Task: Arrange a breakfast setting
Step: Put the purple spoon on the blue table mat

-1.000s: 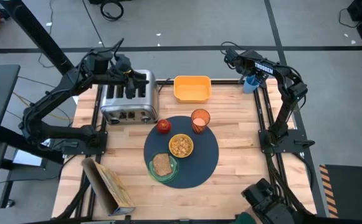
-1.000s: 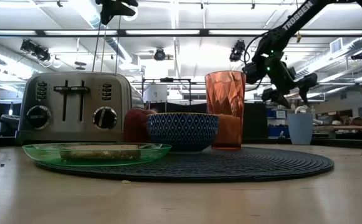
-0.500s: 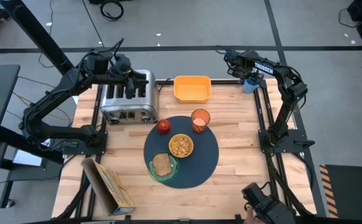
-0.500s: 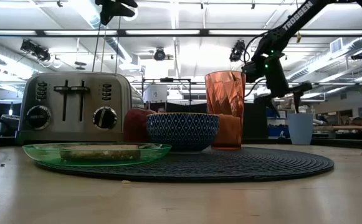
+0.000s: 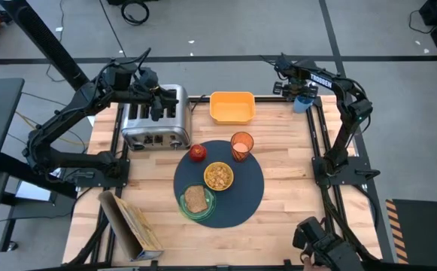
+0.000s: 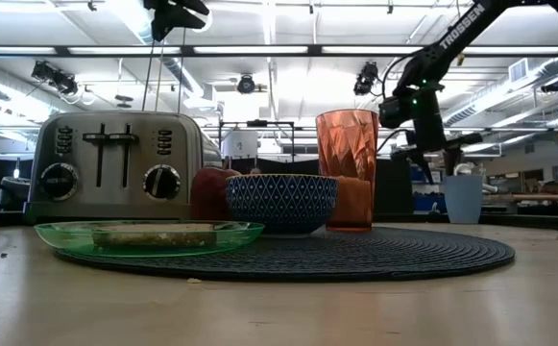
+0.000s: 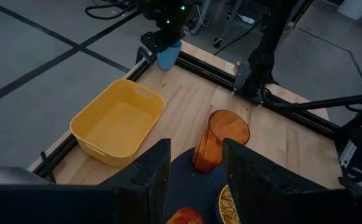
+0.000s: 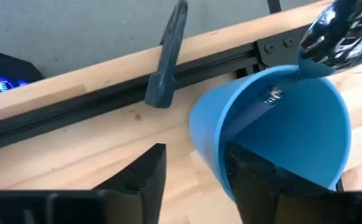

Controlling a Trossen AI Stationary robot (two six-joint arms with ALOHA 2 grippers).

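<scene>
The dark blue-grey mat (image 5: 242,197) carries the yellow bowl (image 5: 219,176), the green plate (image 5: 205,213) with the toast (image 5: 195,199), the red apple (image 5: 197,152) and the orange cup (image 5: 241,144). The spoon (image 8: 335,34) stands in a blue cup (image 8: 274,124) at the far right corner, its metal bowl end up, leaning on the rim. My right gripper (image 8: 193,180) hovers open right over that cup (image 5: 302,102), pointing steeply down, the cup's near wall between its fingers. My left gripper (image 7: 196,180) waits open above the toaster (image 5: 156,124). My right gripper has one finger (image 8: 255,180) in front of the blue cup's rim (image 8: 213,134), seen from above. Whether it touches the cup or the spoon, I cannot tell.
A yellow tub (image 5: 232,107) stands at the far edge between the toaster and the blue cup. A cereal box (image 5: 132,226) stands at the near left corner. Bare wood lies to the right of the mat.
My right gripper has stayed over the blue cup but has rolled about its wrist, so its fingers stand turned against a second ago. The things on the mat have kept still.
</scene>
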